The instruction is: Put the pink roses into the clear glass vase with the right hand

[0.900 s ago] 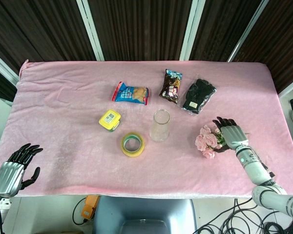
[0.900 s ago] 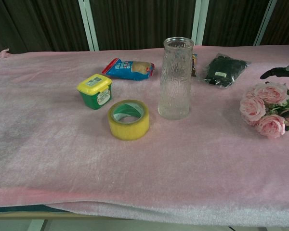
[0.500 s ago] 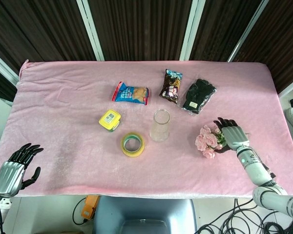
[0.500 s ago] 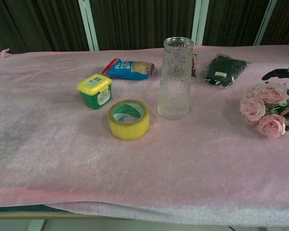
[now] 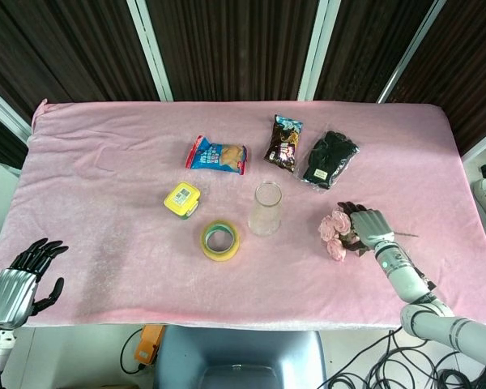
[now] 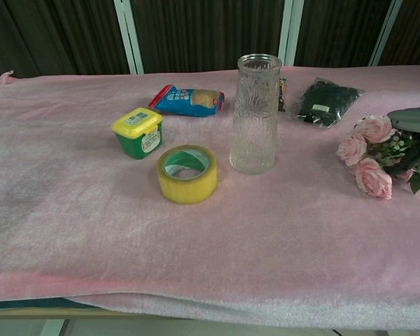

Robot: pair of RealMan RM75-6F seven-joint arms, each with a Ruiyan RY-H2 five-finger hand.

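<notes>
The pink roses (image 5: 334, 232) lie on the pink cloth to the right of the clear glass vase (image 5: 266, 208), blooms toward the vase. My right hand (image 5: 364, 226) is wrapped around their leafy stems just behind the blooms, and a thin stem end pokes out to its right. In the chest view the roses (image 6: 366, 155) sit at the right edge, with the right hand (image 6: 414, 120) over the leaves, and the vase (image 6: 255, 115) stands upright and empty. My left hand (image 5: 20, 274) hangs off the table's front left corner, fingers apart, holding nothing.
A yellow tape roll (image 5: 220, 240) and a yellow-lidded green tub (image 5: 182, 199) sit left of the vase. Behind it lie a blue snack bag (image 5: 217, 155), a dark snack bag (image 5: 283, 143) and a packet of black gloves (image 5: 330, 159).
My right hand has closed on the rose stems and shifted left toward the vase, dragging the bouquet with it. The left hand has barely moved.
</notes>
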